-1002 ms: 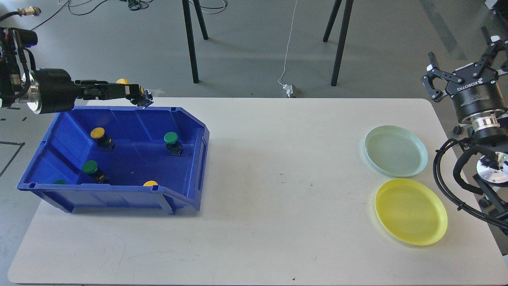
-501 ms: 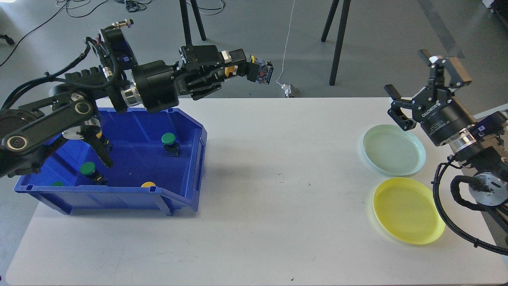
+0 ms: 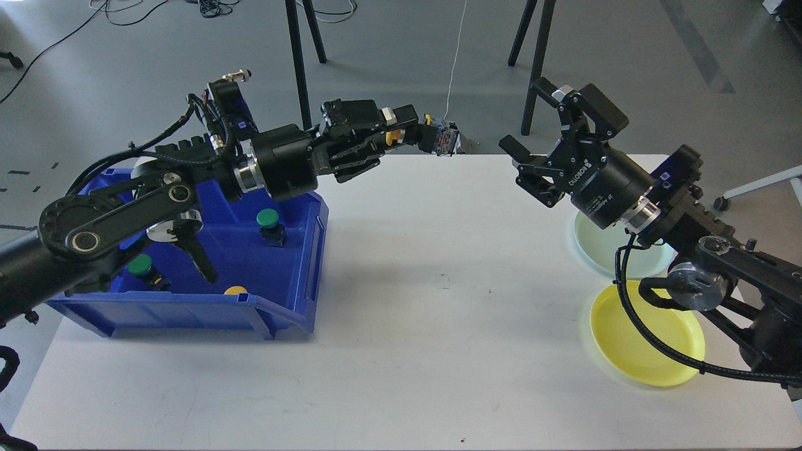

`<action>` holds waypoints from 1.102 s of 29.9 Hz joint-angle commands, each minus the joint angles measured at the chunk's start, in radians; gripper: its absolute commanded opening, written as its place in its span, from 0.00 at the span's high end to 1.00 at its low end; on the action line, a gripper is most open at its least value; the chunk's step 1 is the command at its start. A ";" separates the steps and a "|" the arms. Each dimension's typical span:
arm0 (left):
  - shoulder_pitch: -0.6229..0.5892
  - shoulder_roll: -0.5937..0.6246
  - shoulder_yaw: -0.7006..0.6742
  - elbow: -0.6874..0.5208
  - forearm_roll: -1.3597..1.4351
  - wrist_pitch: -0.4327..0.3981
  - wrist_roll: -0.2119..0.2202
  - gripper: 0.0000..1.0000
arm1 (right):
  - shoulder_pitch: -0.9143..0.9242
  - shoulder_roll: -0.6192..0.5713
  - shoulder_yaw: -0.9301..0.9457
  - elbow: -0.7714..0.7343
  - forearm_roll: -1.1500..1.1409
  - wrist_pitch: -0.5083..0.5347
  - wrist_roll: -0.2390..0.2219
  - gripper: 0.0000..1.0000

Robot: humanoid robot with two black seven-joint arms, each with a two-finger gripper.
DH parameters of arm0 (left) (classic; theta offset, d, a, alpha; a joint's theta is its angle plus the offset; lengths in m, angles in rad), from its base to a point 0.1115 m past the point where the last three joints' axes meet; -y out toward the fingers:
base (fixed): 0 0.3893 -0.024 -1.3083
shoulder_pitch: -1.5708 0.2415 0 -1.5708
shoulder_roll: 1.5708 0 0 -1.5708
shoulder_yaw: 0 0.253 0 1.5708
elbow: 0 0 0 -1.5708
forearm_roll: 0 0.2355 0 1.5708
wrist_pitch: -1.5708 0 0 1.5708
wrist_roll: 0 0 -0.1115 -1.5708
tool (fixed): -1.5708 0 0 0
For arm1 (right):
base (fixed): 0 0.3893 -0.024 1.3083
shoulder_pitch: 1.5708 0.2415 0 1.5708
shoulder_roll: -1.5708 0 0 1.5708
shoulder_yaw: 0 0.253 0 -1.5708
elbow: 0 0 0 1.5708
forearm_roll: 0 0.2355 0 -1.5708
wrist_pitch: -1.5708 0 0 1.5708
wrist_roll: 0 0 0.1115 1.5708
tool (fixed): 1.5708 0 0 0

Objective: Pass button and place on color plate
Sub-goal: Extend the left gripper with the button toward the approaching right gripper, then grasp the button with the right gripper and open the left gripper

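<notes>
My left gripper (image 3: 401,133) is shut on a yellow button (image 3: 421,135), held sideways above the table's back middle with its black and blue base pointing right. My right gripper (image 3: 532,141) is open and empty, a short way to the right of the button and facing it. A yellow plate (image 3: 645,351) and a pale green plate (image 3: 592,247) lie at the right, partly hidden by my right arm. The blue bin (image 3: 301,275) at the left holds green buttons (image 3: 268,218) and a yellow one (image 3: 235,290).
The white table (image 3: 438,344) has open surface between the bin and the plates. Black stand legs (image 3: 301,56) and a white cable (image 3: 454,69) are on the floor behind the table.
My left gripper has carried the yellow button right and a little up from over the bin. My right gripper has moved left from beside the plates toward the button.
</notes>
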 commanded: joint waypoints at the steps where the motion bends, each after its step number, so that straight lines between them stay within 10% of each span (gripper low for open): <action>1: 0.000 -0.001 0.000 0.001 0.000 0.000 0.000 0.97 | 0.031 0.052 -0.050 -0.009 0.006 0.001 0.000 0.01; 21: 0.002 -0.001 -0.001 0.004 -0.002 -0.003 0.000 0.97 | 0.024 0.143 -0.068 -0.014 0.090 -0.005 0.000 0.11; 33: 0.002 0.000 -0.001 0.004 -0.002 -0.003 0.000 0.95 | 0.023 0.151 -0.076 -0.015 0.077 0.000 0.000 0.56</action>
